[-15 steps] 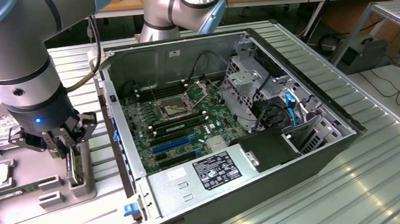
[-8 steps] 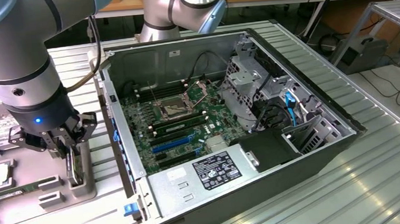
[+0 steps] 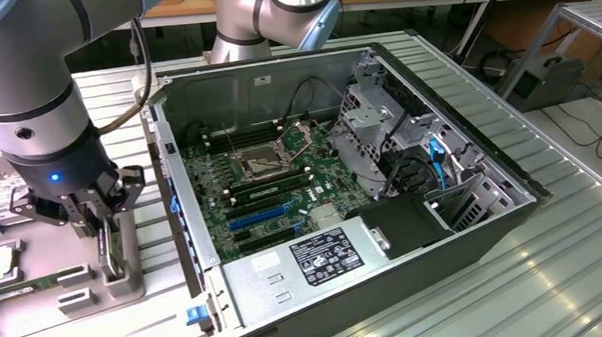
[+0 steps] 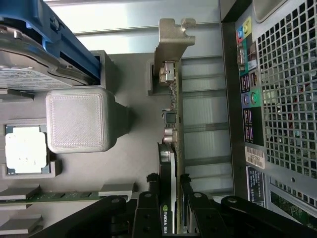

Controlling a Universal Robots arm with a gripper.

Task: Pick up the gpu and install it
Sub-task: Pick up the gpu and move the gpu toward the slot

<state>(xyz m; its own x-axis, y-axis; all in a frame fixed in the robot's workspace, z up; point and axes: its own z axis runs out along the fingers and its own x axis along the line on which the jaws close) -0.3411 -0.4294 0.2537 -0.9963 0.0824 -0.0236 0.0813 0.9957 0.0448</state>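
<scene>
The gpu (image 4: 174, 106) stands on edge in a slot of the grey parts holder (image 3: 124, 283), its pale metal bracket (image 4: 171, 44) at the far end from my wrist. In the exterior view the gpu (image 3: 109, 249) is at the left, just outside the open computer case (image 3: 288, 285). My gripper (image 4: 167, 179) comes down over the card, one black finger (image 4: 148, 184) on each side of its black cooler, letting it go. In the exterior view the gripper (image 3: 98, 226) hangs straight above the holder. The motherboard (image 3: 270, 178) with its blue card slots (image 3: 262, 216) lies open inside the case.
On the holder lie a hard drive (image 4: 29, 74) with a blue rail, a processor (image 4: 25, 148), a green memory stick (image 4: 49, 197) and a raised grey block (image 4: 77, 119). The case's perforated rear panel (image 4: 282, 99) stands close beside the card. A ribbed metal table (image 3: 562, 261) carries everything.
</scene>
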